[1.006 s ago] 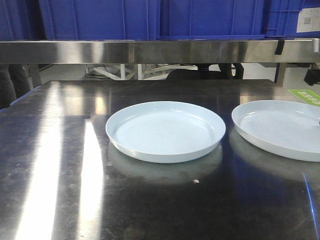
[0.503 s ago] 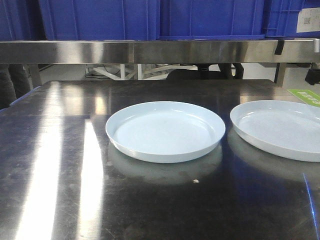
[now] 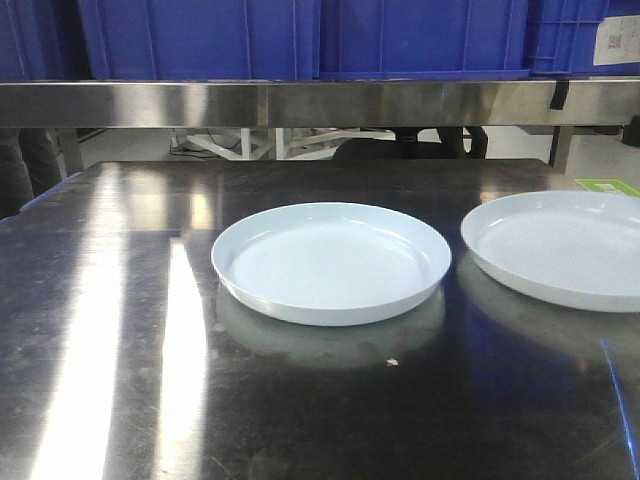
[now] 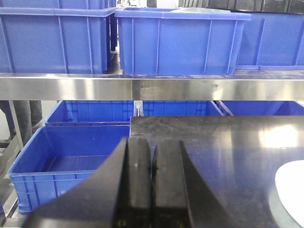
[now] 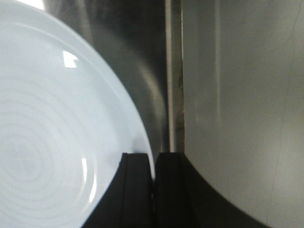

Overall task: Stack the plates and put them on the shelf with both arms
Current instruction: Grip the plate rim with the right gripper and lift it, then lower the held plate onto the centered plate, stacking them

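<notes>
Plates [image 3: 331, 262], round, glossy, ringed, steel tabletop [image 3: 120, 400]

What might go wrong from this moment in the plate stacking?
1. The right gripper appears to pinch only the thin rim of the right-hand glossy pale blue-white round plate, so the plate may slip or tilt when lifted.
2. Carried low, it could knock the identical centre plate across the slick dark steel tabletop.

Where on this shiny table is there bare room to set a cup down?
Widest: the tabletop left of the middle plate. Also the strips before and behind both plates. Tight: the gap between it and the right plate.
</notes>
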Robot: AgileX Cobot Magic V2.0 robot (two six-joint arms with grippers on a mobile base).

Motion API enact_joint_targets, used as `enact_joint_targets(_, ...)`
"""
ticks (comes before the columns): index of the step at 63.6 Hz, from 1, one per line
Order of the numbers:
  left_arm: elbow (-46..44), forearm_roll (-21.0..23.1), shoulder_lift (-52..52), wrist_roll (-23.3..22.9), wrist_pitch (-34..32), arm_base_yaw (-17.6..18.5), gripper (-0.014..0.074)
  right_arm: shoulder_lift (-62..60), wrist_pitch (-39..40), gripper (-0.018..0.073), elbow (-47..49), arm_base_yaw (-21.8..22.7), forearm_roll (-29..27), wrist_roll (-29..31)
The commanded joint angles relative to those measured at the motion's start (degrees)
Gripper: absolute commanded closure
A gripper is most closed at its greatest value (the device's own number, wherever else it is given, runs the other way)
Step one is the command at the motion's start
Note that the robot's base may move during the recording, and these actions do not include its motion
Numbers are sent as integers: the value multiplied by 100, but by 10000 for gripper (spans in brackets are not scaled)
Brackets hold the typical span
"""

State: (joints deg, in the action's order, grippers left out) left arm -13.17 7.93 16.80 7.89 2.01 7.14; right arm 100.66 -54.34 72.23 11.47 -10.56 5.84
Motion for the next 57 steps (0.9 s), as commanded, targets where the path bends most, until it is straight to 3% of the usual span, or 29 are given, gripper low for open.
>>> enact_joint_targets(1,-171,34,32,-24,-462,-10,516,-494,47,503,140,155,8,59)
enact_joint_targets(16,-171,34,32,-24,-462,-10,516,-974,-25,503,140,251,-640,59)
enact_joint_targets(27,-171,34,32,-24,-462,-10,516,-1203,14,503,140,12,-1095,59)
enact_joint_targets(57,-171,34,32,-24,-462,-10,516,-903,1087,503,140,-1782,-1498,49)
